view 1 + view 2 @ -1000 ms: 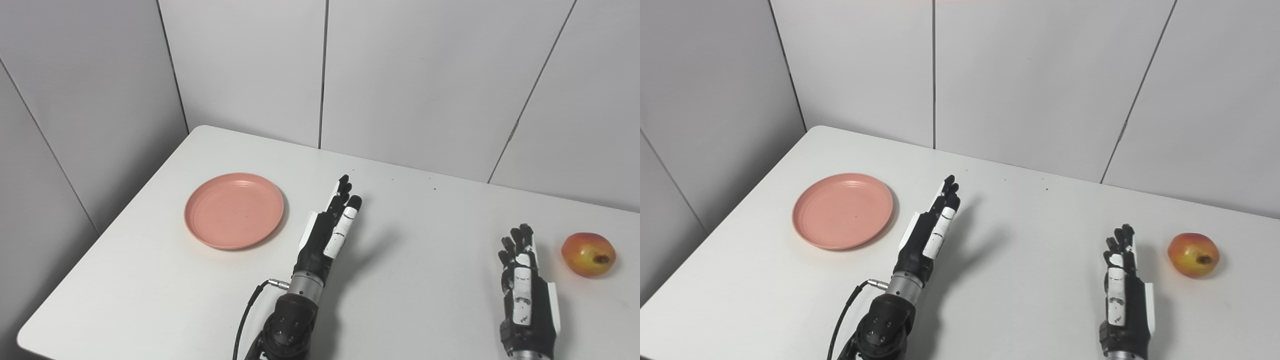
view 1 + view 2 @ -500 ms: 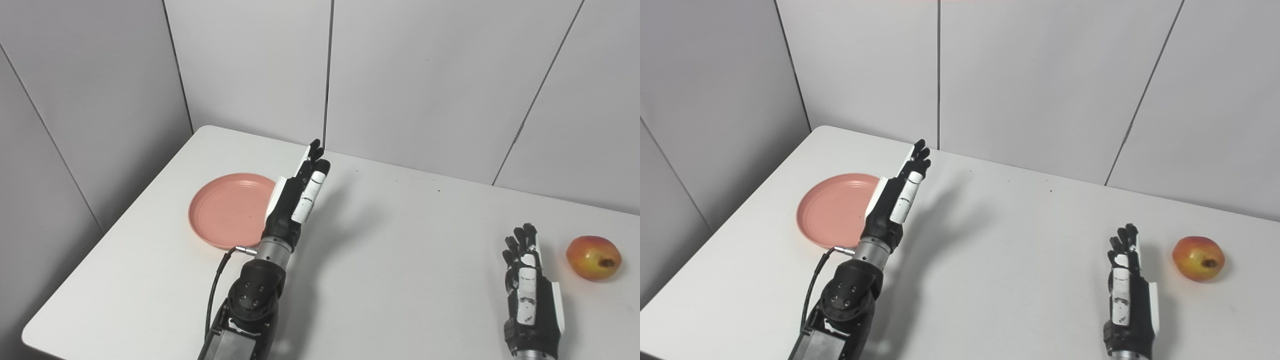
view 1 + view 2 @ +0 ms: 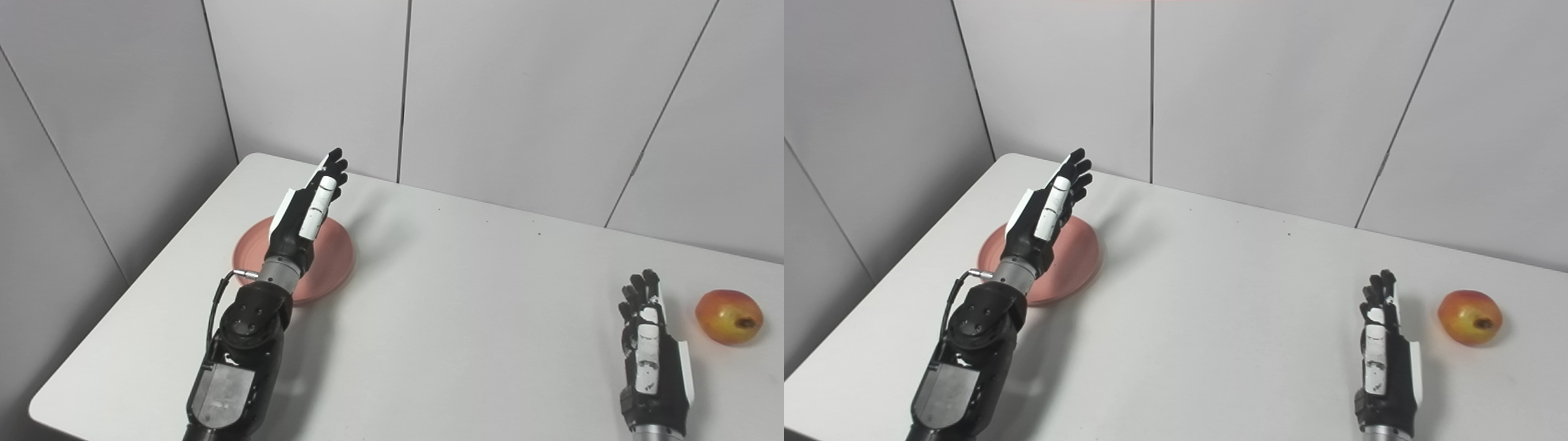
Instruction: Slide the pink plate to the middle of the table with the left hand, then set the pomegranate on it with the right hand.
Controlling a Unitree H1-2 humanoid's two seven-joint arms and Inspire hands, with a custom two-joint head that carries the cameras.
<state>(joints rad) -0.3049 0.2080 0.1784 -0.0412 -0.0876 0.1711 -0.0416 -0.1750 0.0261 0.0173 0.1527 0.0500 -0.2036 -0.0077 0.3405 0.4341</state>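
Left hand [image 3: 304,211], fingers spread and empty, above pink plate [image 3: 334,257]; a hard downward press could tip the plate's rim.

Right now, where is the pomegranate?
The pomegranate sits near the table's right edge in both eye views, just right of the open right hand and not touching it.

We see a white tabletop [image 3: 465,318] with rounded corners, its surface matte and marked by a few tiny dark specks [image 3: 538,233] near the far edge. Behind it and along the left side we see pale grey wall panels [image 3: 520,98], divided by thin dark seams [image 3: 402,92] running down to the tabletop.
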